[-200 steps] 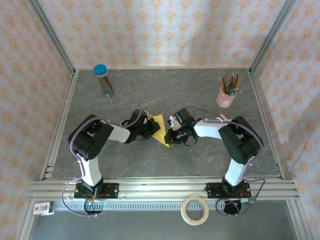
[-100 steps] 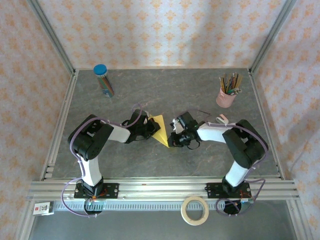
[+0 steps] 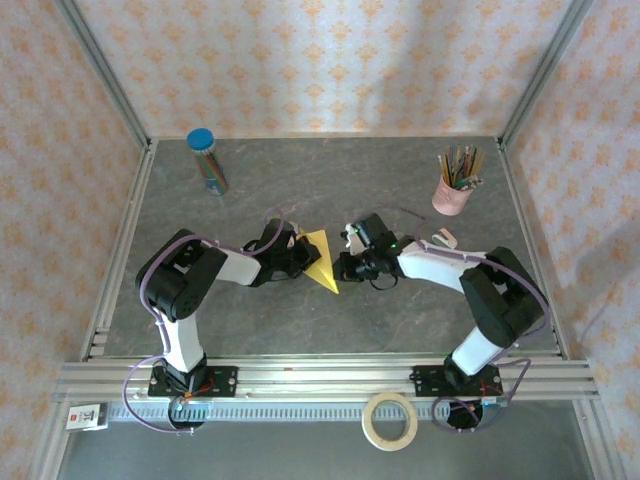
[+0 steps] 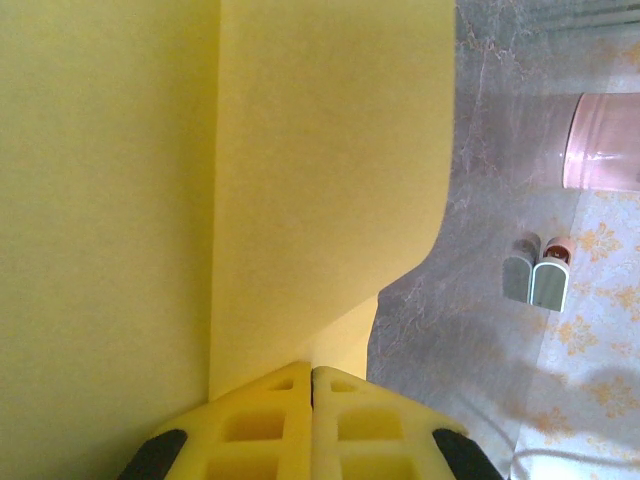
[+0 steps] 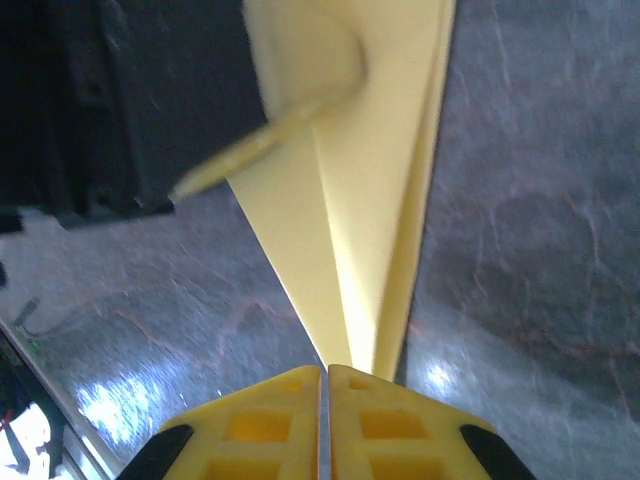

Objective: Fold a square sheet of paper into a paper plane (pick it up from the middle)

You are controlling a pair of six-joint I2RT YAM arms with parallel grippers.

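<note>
The paper plane (image 3: 320, 259) is sitting mid-table (image 3: 400, 320) between the two arms, its long axis running near to far with the sharp point toward the bases. The left gripper (image 3: 298, 251) is pinching its broad left side, fingers pressed together on the paper. The right gripper (image 3: 343, 268) is closing near the narrow end, the sheet fanning straight out beyond its fingers. Both arms are equally close, so the coming fold is probably hinging on that centre crease.
</note>
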